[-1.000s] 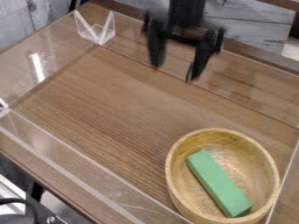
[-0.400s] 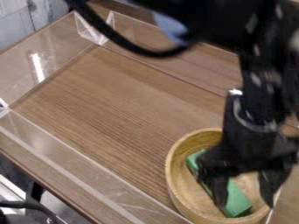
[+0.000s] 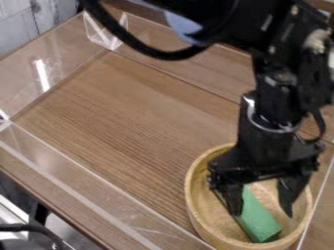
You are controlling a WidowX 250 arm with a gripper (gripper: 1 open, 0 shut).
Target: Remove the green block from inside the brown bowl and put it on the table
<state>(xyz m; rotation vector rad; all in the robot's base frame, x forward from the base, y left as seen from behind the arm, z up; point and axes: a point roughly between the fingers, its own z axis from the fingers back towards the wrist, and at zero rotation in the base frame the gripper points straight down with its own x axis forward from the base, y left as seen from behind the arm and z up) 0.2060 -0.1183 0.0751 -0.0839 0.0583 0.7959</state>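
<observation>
The green block (image 3: 259, 221) lies flat inside the brown bowl (image 3: 200, 188) at the lower right of the table (image 3: 117, 107). My gripper (image 3: 260, 199) points straight down into the bowl, open, with one black finger (image 3: 231, 193) left of the block and the other finger (image 3: 288, 200) right of it. The fingers straddle the block's upper part and hide it; whether they touch it I cannot tell. The arm covers the bowl's far rim.
Low clear acrylic walls (image 3: 53, 161) border the table on the left and front. A clear bracket (image 3: 102, 29) stands at the back left corner. Bare tabletop stretches left of the bowl.
The arm swung from the back of the table down to the bowl at the lower right. Its open fingers rolled and now sit lower, on either side of the block.
</observation>
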